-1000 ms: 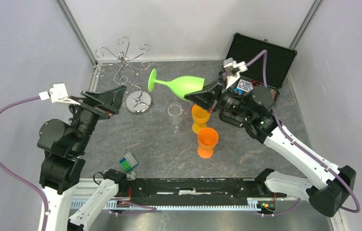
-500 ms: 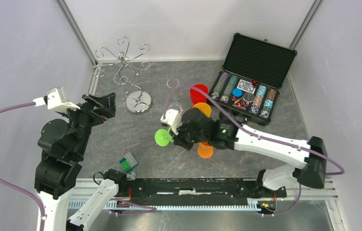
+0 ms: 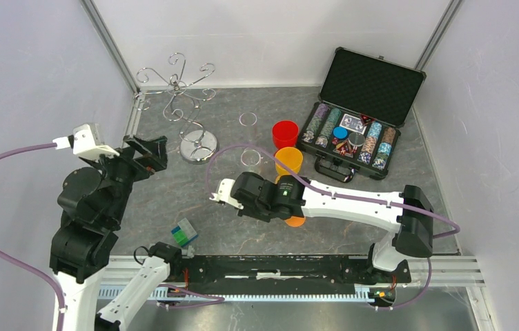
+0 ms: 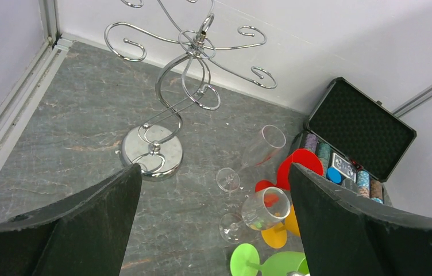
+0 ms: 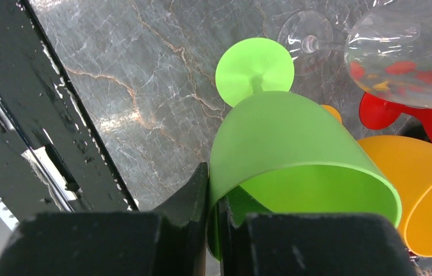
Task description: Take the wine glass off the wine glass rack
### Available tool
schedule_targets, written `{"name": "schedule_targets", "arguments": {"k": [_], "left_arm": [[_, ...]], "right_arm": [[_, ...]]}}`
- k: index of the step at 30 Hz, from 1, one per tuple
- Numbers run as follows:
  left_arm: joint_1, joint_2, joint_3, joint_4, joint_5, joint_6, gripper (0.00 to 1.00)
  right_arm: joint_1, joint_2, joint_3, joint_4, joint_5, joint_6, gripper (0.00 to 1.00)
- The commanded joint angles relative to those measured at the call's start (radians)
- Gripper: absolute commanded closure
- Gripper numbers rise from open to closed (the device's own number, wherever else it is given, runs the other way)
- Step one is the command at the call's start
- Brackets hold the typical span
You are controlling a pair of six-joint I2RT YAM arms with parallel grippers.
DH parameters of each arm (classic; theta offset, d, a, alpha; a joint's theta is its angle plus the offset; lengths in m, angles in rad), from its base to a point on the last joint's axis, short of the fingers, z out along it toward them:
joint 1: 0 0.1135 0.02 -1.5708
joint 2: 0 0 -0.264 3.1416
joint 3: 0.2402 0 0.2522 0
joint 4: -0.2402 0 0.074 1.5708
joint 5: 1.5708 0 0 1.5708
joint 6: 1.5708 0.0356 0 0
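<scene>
Counter (image 3: 174, 200) edges: metal rail along the left wall, close to the wine glass rack (image 4: 193, 40). The black rail at the near edge runs just beside the right claw (image 5: 212, 190).

Open room: bare grey stone between the rack's mirrored base and the cluster of glasses, and more to the left of the green foot.

Rack upright in the far-left corner.

Right claw: nearly closed, pinching the rim wall of the green wine glass (image 5: 294, 155), one finger outside the bowl, one inside. Glass tilted, foot pointing away, low over mid-counter, well apart from the rack. Just beside it are an orange cup (image 5: 426, 190) and a clear glass (image 5: 386, 57) standing upright.

Left claw (image 4: 215, 172): spread wide, touching nothing, facing the rack.
</scene>
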Motion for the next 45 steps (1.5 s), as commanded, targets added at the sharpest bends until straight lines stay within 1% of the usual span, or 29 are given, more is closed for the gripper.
{"name": "schedule_targets", "arguments": {"k": [1, 4, 13, 15, 19, 23, 28, 31, 35, 39, 41, 44, 45], "left_arm": [[0.000, 0.019, 0.011, 0.010, 0.008, 0.059, 0.00], [0.000, 0.017, 0.005, 0.010, 0.002, 0.059, 0.00], [0.000, 0.009, -0.008, 0.016, -0.004, 0.060, 0.00], [0.000, 0.009, -0.009, 0.016, -0.004, 0.059, 0.00], [0.000, 0.006, -0.011, 0.016, -0.005, 0.058, 0.00], [0.000, 0.004, -0.012, 0.016, -0.003, 0.055, 0.00], [0.000, 0.008, -0.012, 0.016, 0.030, 0.061, 0.00], [0.000, 0.010, -0.009, 0.014, 0.056, 0.061, 0.00], [0.000, -0.004, -0.014, 0.014, 0.067, 0.038, 0.00], [0.000, -0.030, -0.035, 0.014, 0.041, 0.029, 0.00], [0.000, -0.041, -0.045, 0.012, 0.027, 0.026, 0.00], [0.000, -0.046, -0.055, -0.003, 0.019, 0.008, 0.00], [0.000, -0.047, -0.059, -0.010, 0.017, 0.003, 0.00]], "right_arm": [[0.010, 0.019, 0.071, -0.059, -0.009, -0.043, 0.87], [0.040, 0.037, 0.075, -0.079, -0.020, -0.058, 0.85], [0.063, 0.058, 0.076, -0.102, -0.080, -0.103, 0.84], [0.064, 0.065, 0.076, -0.104, -0.072, -0.105, 0.80], [0.065, 0.072, 0.086, -0.104, -0.064, -0.107, 0.69], [0.065, 0.075, 0.111, -0.100, -0.045, -0.107, 0.60], [0.066, 0.054, 0.127, -0.077, -0.002, -0.095, 0.52], [0.065, 0.025, 0.121, -0.063, -0.005, -0.093, 0.47], [0.065, -0.061, 0.088, -0.028, -0.029, -0.093, 0.39], [0.065, -0.268, -0.010, 0.102, 0.042, -0.065, 0.32], [0.063, -0.373, -0.052, 0.173, 0.084, -0.051, 0.30], [0.063, -0.500, -0.099, 0.234, 0.276, -0.032, 0.29], [0.064, -0.525, -0.108, 0.238, 0.363, -0.024, 0.28]]}}
